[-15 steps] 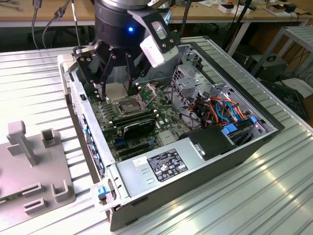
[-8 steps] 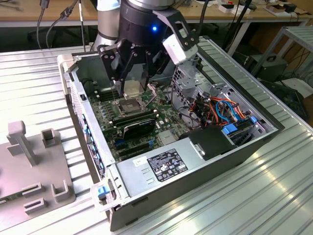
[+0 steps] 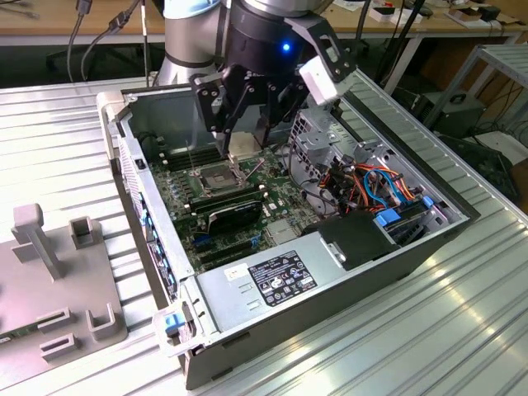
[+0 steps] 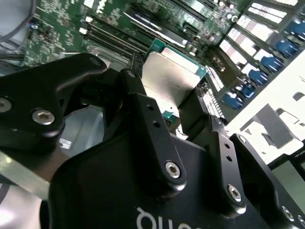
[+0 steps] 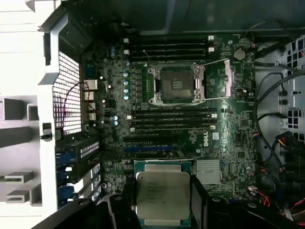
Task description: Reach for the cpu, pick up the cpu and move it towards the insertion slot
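Note:
The cpu is a flat silvery-beige square on a green edge, held above the motherboard inside the open computer case. My gripper is shut on it, with one black finger on each side. In the first wrist view the cpu sits between the fingers. The insertion slot lies apart from it across the board, its metal frame open around a dark centre. In the exterior view the insertion slot is just below the cpu, toward the exterior view's left. The second wrist view shows the cpu clamped by the gripper.
Black memory slots lie between the cpu and the socket, and more beyond it. The case wall rises on the exterior view's left. Cables and drive bays crowd the right. A power supply sits in front. A grey fixture stands on the slatted table.

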